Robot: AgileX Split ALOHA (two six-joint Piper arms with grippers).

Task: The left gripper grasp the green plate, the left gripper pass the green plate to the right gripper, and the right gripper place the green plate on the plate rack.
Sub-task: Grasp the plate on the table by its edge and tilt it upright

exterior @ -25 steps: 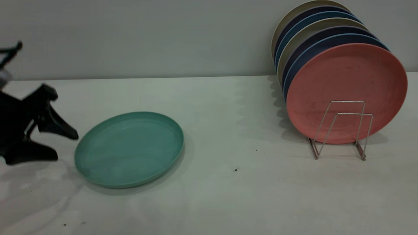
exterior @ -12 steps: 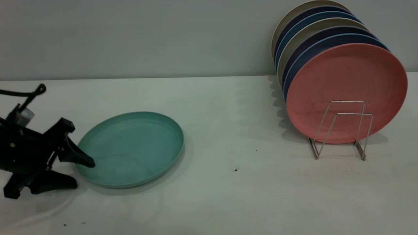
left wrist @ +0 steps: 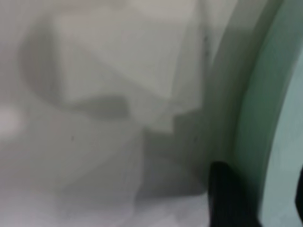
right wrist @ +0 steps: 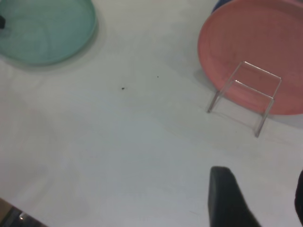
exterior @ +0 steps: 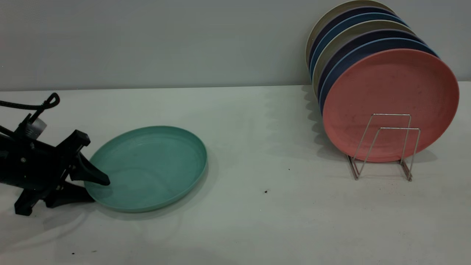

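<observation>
Exterior view: left gripper (exterior: 97,189) is spread around the near-left rim of the green plate (exterior: 147,167), one finger over it and one under, plate lying flat on the white table (exterior: 257,221).

Left wrist: rim sits between both fingertips.

Right wrist: right gripper (right wrist: 258,198) hangs open above the table, plate rack (right wrist: 244,97) nearby.

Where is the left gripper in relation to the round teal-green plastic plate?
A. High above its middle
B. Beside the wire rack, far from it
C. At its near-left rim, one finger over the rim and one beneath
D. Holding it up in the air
C: the left gripper straddles the rim of the round teal-green plastic plate, which lies flat on the white table.
</observation>
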